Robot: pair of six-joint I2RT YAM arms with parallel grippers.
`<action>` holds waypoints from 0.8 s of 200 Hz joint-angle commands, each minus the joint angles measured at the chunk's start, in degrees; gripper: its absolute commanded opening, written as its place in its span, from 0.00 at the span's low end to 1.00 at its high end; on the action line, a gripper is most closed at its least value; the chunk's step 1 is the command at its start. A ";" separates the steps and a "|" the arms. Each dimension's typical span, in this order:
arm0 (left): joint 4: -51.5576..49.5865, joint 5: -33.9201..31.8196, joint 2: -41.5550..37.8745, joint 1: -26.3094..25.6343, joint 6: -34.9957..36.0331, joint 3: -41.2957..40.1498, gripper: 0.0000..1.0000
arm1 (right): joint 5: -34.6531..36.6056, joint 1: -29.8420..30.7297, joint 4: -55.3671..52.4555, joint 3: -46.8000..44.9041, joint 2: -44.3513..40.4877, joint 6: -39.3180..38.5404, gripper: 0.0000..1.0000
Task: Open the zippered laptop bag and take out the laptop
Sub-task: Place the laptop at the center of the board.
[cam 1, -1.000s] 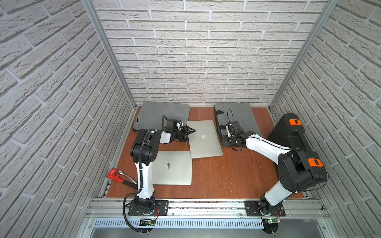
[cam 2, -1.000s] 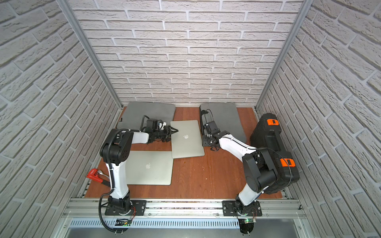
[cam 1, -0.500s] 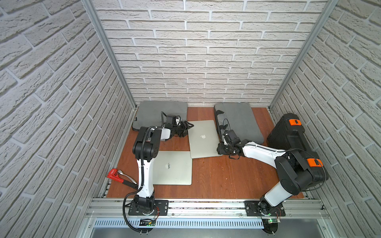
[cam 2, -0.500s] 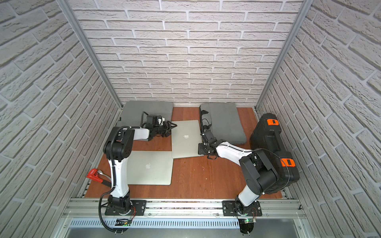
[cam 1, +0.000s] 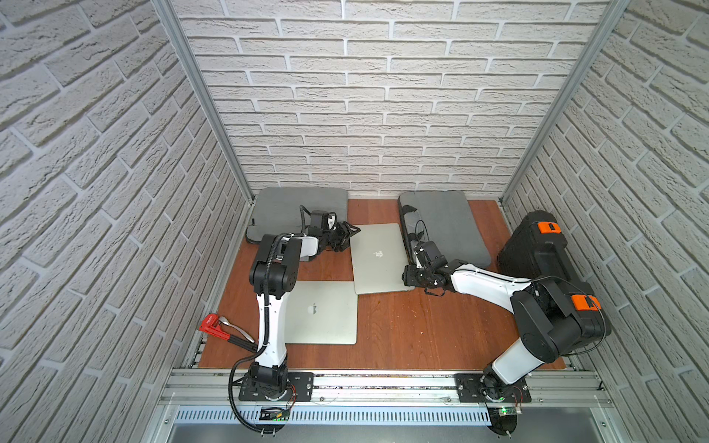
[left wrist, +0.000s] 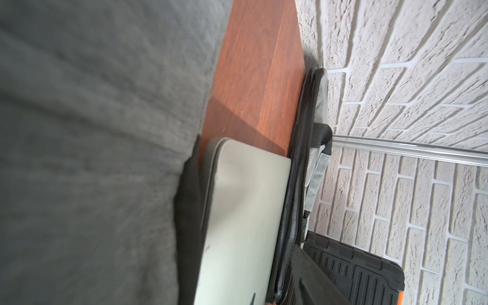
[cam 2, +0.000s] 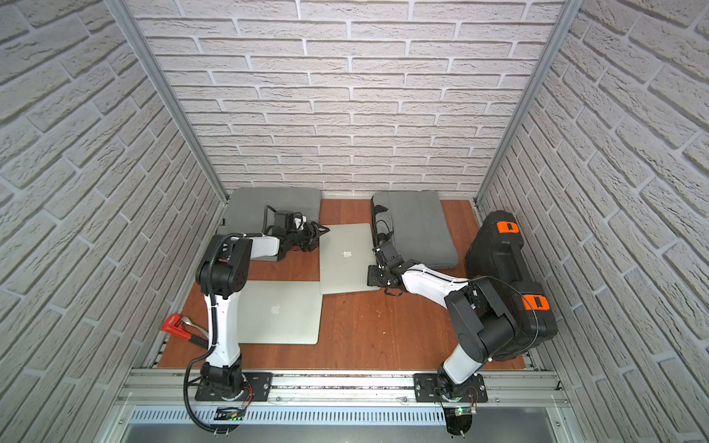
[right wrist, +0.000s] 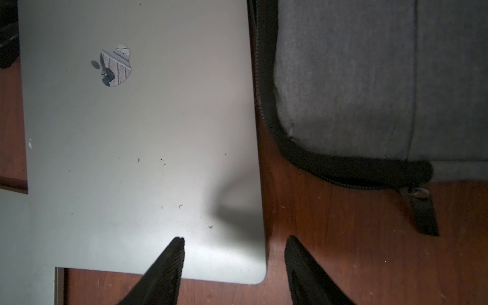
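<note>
Having been slid out of the bag (cam 1: 445, 226), the laptop (cam 1: 378, 261) is judged removed, left gripper (cam 1: 349, 236) and right gripper (right wrist: 235, 239) kept wide, empty

Grey bag (cam 1: 449, 226), silver laptop (cam 1: 378, 264), reddish-brown wood-grain table (cam 1: 422, 326).

In both top views the left arm (cam 1: 274, 264) hides one side of the near laptop (cam 1: 322, 312), a corner of the left bag (cam 1: 291, 207) and the end of the handle of the red tool (cam 1: 210, 325). Whether the left pincer (cam 1: 351, 234) touches the far laptop (cam 1: 378, 257) is too small to tell. In the left wrist view that bag is blurred and one dark finger (left wrist: 188, 224) is smeared. The right wrist view crops the right pincer (right wrist: 235, 239) at the picture's edge, as well as the right bag (right wrist: 356, 79).
</note>
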 commanded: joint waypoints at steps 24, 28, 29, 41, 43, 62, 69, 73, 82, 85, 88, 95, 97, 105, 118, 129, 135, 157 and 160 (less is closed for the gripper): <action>1.63 -1.98 2.31 -3.04 -0.78 1.52 0.64 | 1.95 -1.56 -1.33 -0.66 -1.15 -1.78 0.64; 1.80 -2.05 2.30 -3.20 -0.92 1.42 0.64 | 1.95 -1.86 -1.31 -0.53 -0.93 -1.96 0.64; 1.83 -2.04 2.30 -3.22 -1.02 1.37 0.64 | 1.95 -1.93 -1.30 -0.51 -0.89 -1.98 0.64; 2.37 -2.18 2.18 -3.80 -1.59 1.00 0.64 | 2.11 -2.88 -1.29 -0.06 -0.14 -2.51 0.64; 2.34 -2.20 2.14 -3.89 -1.67 0.93 0.64 | 2.19 -3.03 -1.29 0.06 0.00 -2.59 0.64; 2.56 -2.46 1.99 -4.81 -2.07 0.48 0.64 | 2.22 -4.80 -1.21 1.14 1.68 -3.63 0.63; 2.56 -2.47 1.80 -5.13 -2.15 0.31 0.64 | 2.38 -5.44 -1.34 1.80 2.47 -4.22 0.63; 2.64 -2.47 1.72 -5.26 -2.24 0.08 0.63 | 2.51 -5.79 -1.53 2.23 2.90 -4.42 0.62; 3.07 -2.49 1.44 -5.61 -2.56 -0.52 0.63 | 3.02 -6.43 -1.88 3.07 3.71 -5.01 0.60; 3.16 -2.54 1.25 -5.65 -2.58 -0.66 0.63 | 3.27 -6.67 -1.95 3.31 3.99 -5.19 0.59; 3.27 -2.60 1.10 -5.70 -2.68 -1.02 0.63 | 3.49 -6.87 -2.00 3.52 4.23 -5.32 0.57; 3.48 -2.73 0.67 -5.72 -2.78 -1.59 0.63 | 4.07 -7.28 -2.26 4.14 4.78 -5.75 0.54; 3.47 -2.80 0.58 -5.78 -2.76 -1.78 0.63 | 4.19 -7.41 -2.39 4.30 4.95 -5.91 0.53; 3.32 -2.88 0.05 -5.67 -2.66 -2.45 0.63 | 4.80 -7.80 -2.52 5.05 5.47 -6.50 0.50; 3.08 -3.16 -0.74 -5.35 -2.44 -3.43 0.64 | 6.16 -8.38 -3.39 6.50 6.61 -7.82 0.43; 2.62 -3.35 -1.50 -5.08 -2.22 -4.14 0.63 | 7.03 -8.97 -4.29 7.96 7.67 -9.06 0.40; 2.42 -3.41 -1.87 -5.04 -2.09 -4.42 0.63 | 7.66 -9.28 -4.74 8.61 8.06 -9.74 0.39; 0.49 -3.42 -3.86 -4.99 -1.33 -5.66 0.63 | 8.97 -10.24 -6.39 11.09 9.48 -11.83 0.40; 0.05 -3.50 -4.21 -4.97 -1.11 -5.88 0.63 | 9.05 -10.38 -6.66 11.32 9.59 -11.95 0.40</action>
